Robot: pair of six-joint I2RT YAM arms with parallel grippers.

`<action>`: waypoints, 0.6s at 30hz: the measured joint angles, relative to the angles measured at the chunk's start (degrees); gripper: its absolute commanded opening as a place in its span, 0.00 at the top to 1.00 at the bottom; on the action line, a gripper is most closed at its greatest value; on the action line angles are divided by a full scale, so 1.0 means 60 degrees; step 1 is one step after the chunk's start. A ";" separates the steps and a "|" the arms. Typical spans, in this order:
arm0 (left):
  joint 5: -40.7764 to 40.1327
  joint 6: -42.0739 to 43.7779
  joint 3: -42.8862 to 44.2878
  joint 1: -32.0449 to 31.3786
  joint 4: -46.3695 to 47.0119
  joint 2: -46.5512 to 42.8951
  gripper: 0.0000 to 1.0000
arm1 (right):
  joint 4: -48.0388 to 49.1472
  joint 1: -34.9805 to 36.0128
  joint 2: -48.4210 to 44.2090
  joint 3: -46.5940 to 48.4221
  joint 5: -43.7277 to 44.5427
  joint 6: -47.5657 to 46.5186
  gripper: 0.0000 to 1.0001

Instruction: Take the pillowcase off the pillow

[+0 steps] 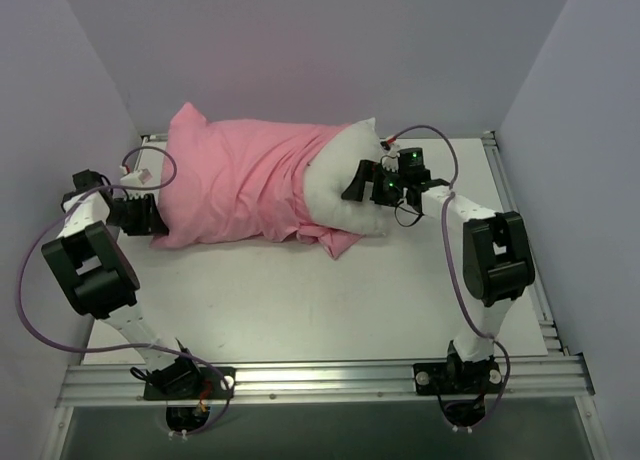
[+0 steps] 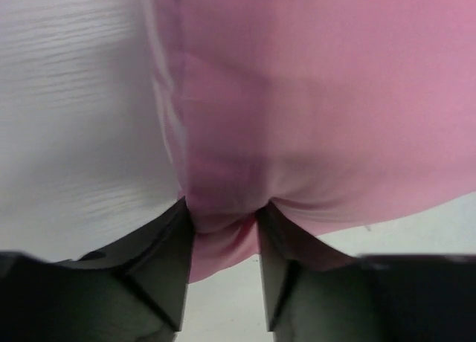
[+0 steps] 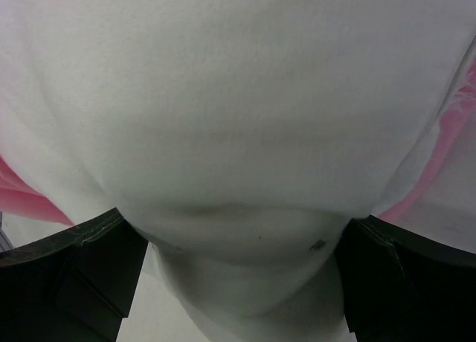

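The pink pillowcase (image 1: 235,185) lies across the back of the table and covers most of the pillow. The pillow's white right end (image 1: 335,190) sticks out of the case's open mouth. My left gripper (image 1: 150,217) is at the case's near left corner. In the left wrist view it (image 2: 225,208) is closing on a bunched fold of the pink fabric (image 2: 312,104). My right gripper (image 1: 357,183) is at the pillow's bare end. In the right wrist view its jaws (image 3: 238,217) stand wide apart, and the white pillow (image 3: 238,111) bulges between them, touching both fingers.
The white table (image 1: 320,300) stretches in front of the pillow. Grey walls close in the left, back and right sides. A metal rail (image 1: 320,375) runs along the near edge by the arm bases. A loose pink flap (image 1: 340,242) hangs out at the pillow's near side.
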 measured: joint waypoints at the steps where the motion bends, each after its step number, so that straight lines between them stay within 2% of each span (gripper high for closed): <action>1: 0.0102 -0.0044 0.0004 0.0000 0.0022 0.0120 0.64 | 0.0106 0.0047 0.0222 0.0000 0.0018 0.0011 0.00; 3: 0.0331 -0.0127 0.0004 -0.0004 0.0051 0.0375 0.80 | 0.0397 0.0138 0.0525 -0.0018 0.0025 0.0080 0.06; 4: 0.0415 -0.0200 0.0004 -0.0007 0.0058 0.0488 0.98 | 0.0583 0.0178 0.0568 -0.0051 0.0015 0.0109 0.12; 5: 0.0477 -0.0259 0.0004 -0.0007 0.0069 0.0554 0.98 | 0.0765 0.0193 0.0568 -0.0080 -0.0007 0.0153 0.34; 7: 0.0539 -0.0306 0.0004 -0.0011 0.0102 0.0594 0.98 | 0.1235 0.0200 0.0586 -0.0109 -0.0131 0.0284 0.71; 8: 0.0576 -0.0346 0.0004 -0.0011 0.0113 0.0586 0.98 | 0.1486 0.0197 0.0608 -0.0120 -0.0226 0.0346 1.00; 13: 0.0470 -0.0521 -0.0007 0.0051 0.0186 0.0448 0.98 | 0.2182 0.0168 0.0637 -0.0226 -0.0517 0.0878 1.00; 18: 0.0284 -0.0721 -0.0007 0.0477 0.0310 0.0164 0.98 | 0.1814 -0.0058 -0.0106 -0.0335 -0.0641 0.1078 1.00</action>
